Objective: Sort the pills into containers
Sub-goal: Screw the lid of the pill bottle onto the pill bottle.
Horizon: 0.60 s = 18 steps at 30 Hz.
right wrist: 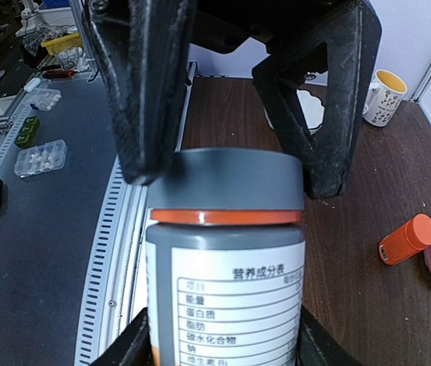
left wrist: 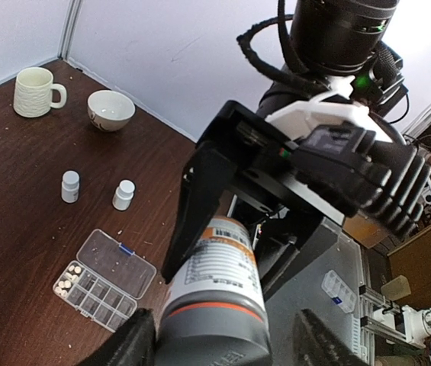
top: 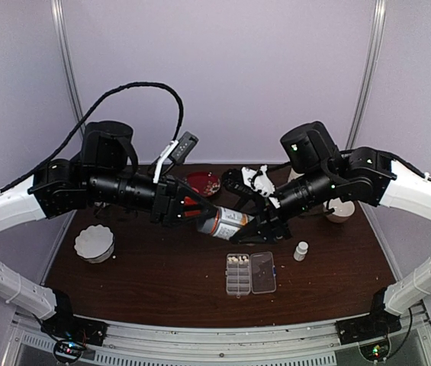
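Note:
My right gripper holds one grey bottle [top: 227, 223] with a white label and an orange ring, tilted in the air above the table. My left gripper [top: 198, 214] is part open around its grey cap [left wrist: 215, 335]. My right gripper [top: 257, 228] is shut on its labelled body [right wrist: 226, 305]. The clear organiser box [top: 250, 273] lies open on the table just in front of the bottle. Several whitish pills [top: 237, 260] lie in its far compartments and also show in the left wrist view [left wrist: 68, 280].
One small white bottle [top: 300, 251] stands right of the box; the left wrist view shows two [left wrist: 70, 186] [left wrist: 123, 194]. A fluted white bowl [top: 94, 243] sits left, a red dish [top: 203, 183] at the back. An orange bottle [right wrist: 406, 239] lies by the dish. A mug [left wrist: 36, 91] and a bowl [left wrist: 110, 110] stand far right.

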### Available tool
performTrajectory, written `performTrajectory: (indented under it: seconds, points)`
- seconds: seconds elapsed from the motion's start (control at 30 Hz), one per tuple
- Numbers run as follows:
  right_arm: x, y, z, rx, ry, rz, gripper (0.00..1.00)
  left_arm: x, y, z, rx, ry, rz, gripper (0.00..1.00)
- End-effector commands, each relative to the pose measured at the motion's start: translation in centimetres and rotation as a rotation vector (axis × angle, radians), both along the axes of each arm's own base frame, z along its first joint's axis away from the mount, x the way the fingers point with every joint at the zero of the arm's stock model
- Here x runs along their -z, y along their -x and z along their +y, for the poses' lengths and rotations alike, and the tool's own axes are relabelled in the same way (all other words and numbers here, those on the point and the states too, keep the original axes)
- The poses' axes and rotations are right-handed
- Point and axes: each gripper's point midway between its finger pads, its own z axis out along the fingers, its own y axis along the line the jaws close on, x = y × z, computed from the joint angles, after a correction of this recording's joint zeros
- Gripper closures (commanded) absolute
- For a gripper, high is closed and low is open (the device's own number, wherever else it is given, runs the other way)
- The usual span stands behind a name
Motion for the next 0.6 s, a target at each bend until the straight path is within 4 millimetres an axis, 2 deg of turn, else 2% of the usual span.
performTrajectory:
  seconds: [0.0,0.07,0.17,0.3,0.4,0.53,0.57]
  points:
    - [-1.3,-0.4,0.2,0.021,-0.044,-0.022,1.00,-0.8,0.7,-0.2,0.043,0.015,-0.028,0.40]
    - [-1.3,-0.5,0.3,0.023,-0.044,-0.020,1.00,-0.5,0.7,-0.2,0.047,0.007,-0.025,0.38]
    - [-1.3,-0.4,0.3,0.023,-0.045,-0.017,1.00,-0.1,0.9,-0.3,0.061,-0.006,-0.021,0.23]
    - [-1.3,-0.4,0.2,0.025,-0.046,-0.018,1.00,0.0,0.9,-0.1,0.062,-0.011,-0.029,0.20]
    - [-1.3,-0.4,0.2,0.023,-0.045,-0.016,1.00,0.2,0.8,-0.1,0.058,-0.018,-0.026,0.25]
    - [-1.1,-0.3,0.2,0.022,-0.040,-0.008,1.00,0.3,0.8,-0.1,0.057,-0.018,-0.028,0.43]
    - [-1.1,-0.4,0.2,0.022,-0.038,-0.007,1.00,0.2,0.8,-0.1,0.056,-0.018,-0.030,0.44]
